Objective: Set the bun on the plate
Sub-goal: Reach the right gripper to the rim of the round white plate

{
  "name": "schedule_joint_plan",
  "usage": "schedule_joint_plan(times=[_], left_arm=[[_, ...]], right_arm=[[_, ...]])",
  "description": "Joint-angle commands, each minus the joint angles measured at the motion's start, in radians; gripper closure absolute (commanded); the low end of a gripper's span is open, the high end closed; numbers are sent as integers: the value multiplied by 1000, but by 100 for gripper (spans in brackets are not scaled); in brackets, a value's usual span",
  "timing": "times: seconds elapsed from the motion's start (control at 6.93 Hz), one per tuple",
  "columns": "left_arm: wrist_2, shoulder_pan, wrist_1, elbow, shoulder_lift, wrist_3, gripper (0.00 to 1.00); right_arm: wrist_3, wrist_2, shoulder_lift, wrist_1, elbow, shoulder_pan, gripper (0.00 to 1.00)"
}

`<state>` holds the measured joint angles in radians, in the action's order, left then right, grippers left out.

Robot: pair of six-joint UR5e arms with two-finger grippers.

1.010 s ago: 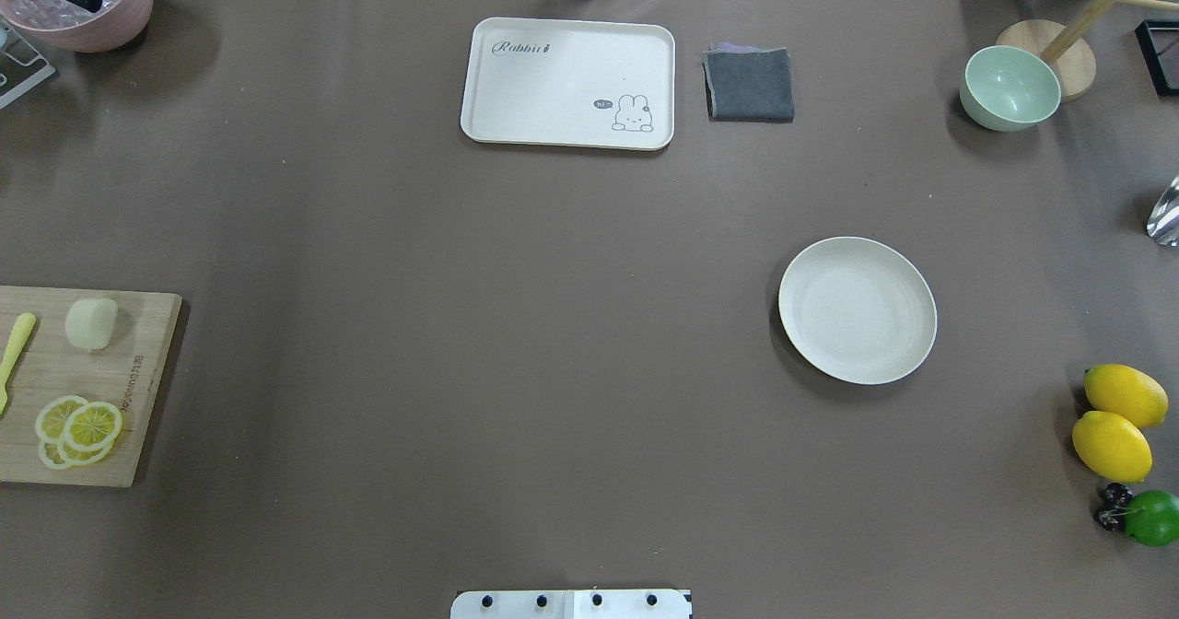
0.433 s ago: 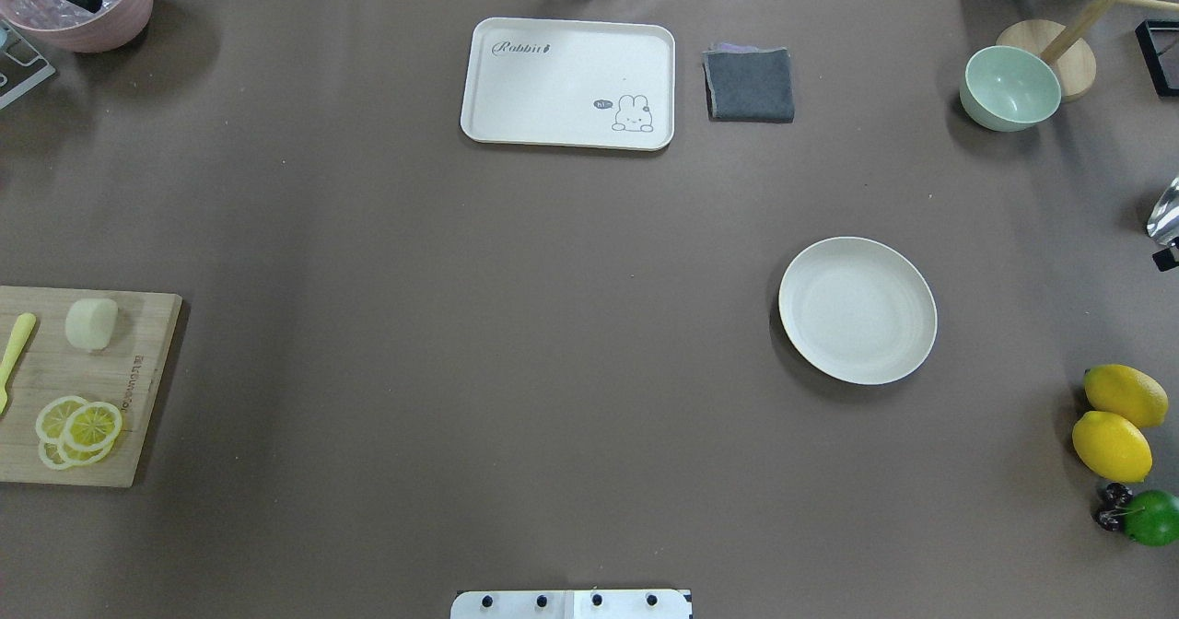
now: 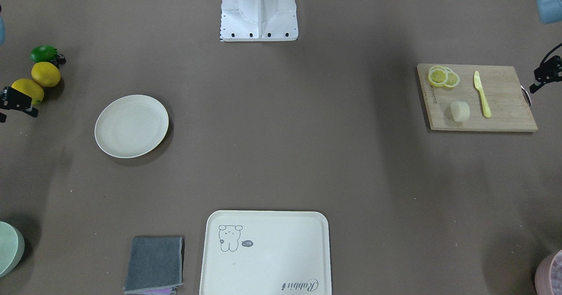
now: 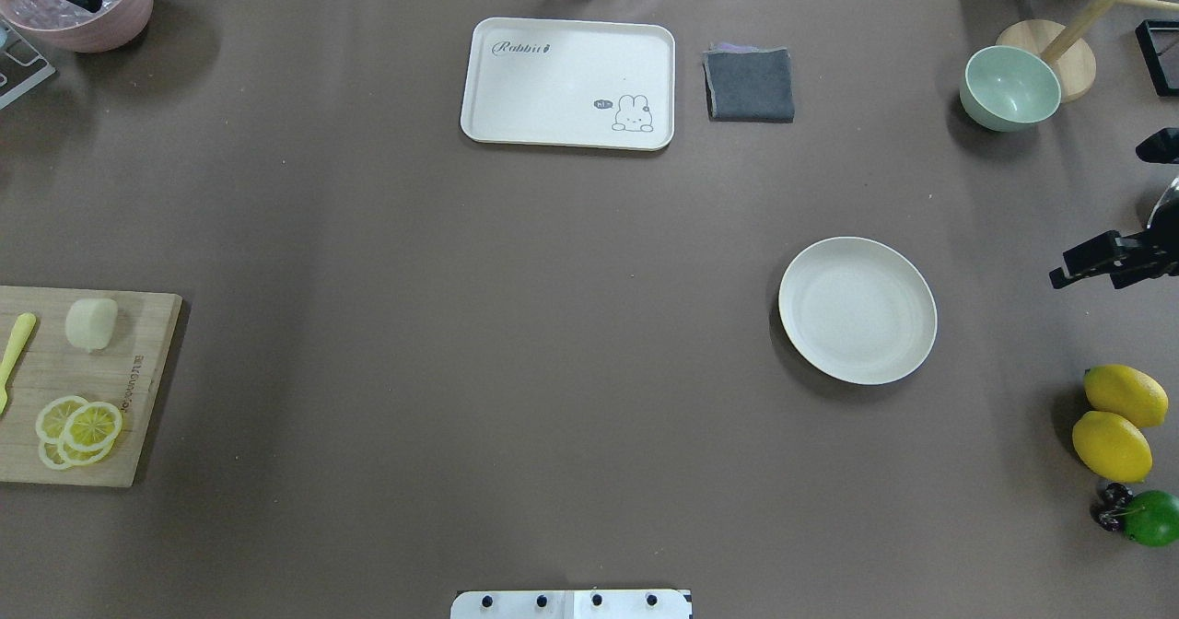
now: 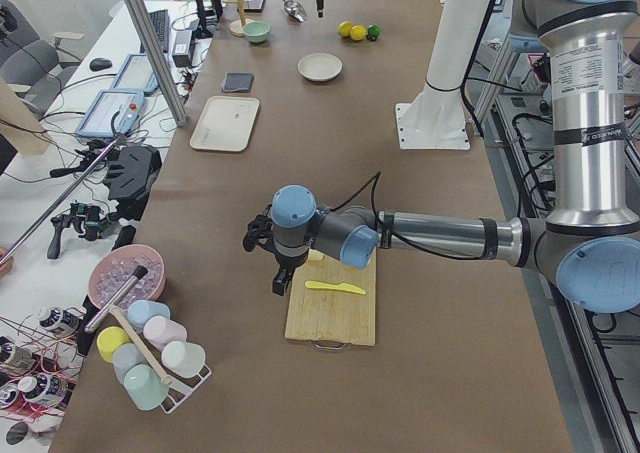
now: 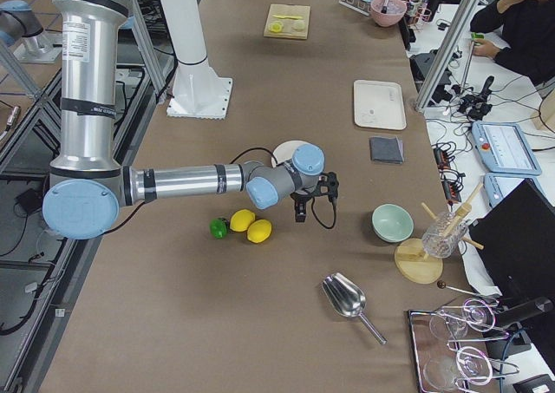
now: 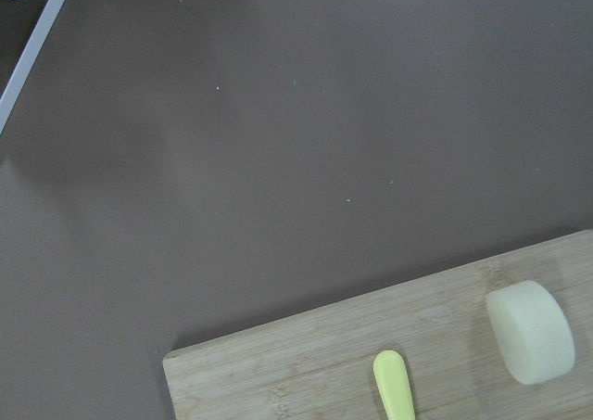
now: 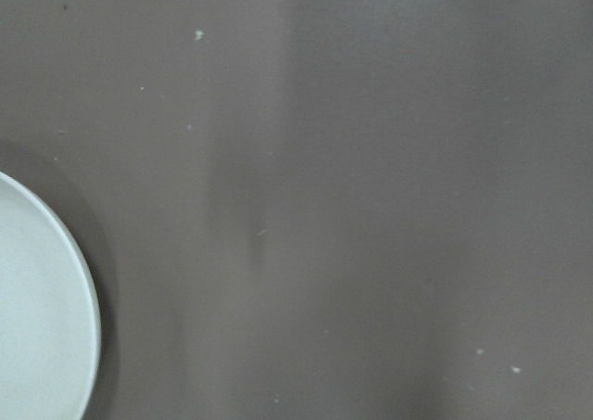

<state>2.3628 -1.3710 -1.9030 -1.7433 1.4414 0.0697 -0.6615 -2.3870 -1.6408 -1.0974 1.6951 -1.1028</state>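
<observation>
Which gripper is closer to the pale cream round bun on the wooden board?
Left. The left gripper hovers near the bun, at the board's edge; the right gripper is across the table, past the round off-white plate.

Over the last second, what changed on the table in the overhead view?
The right gripper has come into the overhead view from the right edge, toward the plate. Nothing was taken hold of or let go. The bun remains on the cutting board near the lemon slices, and the plate is unmoved and empty.
</observation>
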Motion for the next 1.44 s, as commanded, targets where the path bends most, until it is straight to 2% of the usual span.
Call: schedule_joint_plan(times=[0.0,0.29,0.43,0.58,0.72,0.87,1.01,1.3], left_arm=[[4,20,-2,4,2,2,3],[4,20,-4,-2,-1,2,3],[3,18,-4,-1,0,2,3],[1,18,-4,-1,2,4,3],[-3,20,-1,2,5,2,3],[-5,18,-1,2,5,2,3],[-4,18,-1,-1,5,4,3],[-5,18,-1,-1,8,5,3]], right_arm=[[-203,96,73,63,-5,142,11],[-260,162,126,65,-37,216,17],[-273,164,139,71,-61,230,26],[-274,164,141,71,-61,233,42],[-276,166,145,71,-63,236,62],[-276,164,147,71,-63,236,90],[-274,166,150,73,-61,238,100],[-276,164,154,73,-54,244,100]])
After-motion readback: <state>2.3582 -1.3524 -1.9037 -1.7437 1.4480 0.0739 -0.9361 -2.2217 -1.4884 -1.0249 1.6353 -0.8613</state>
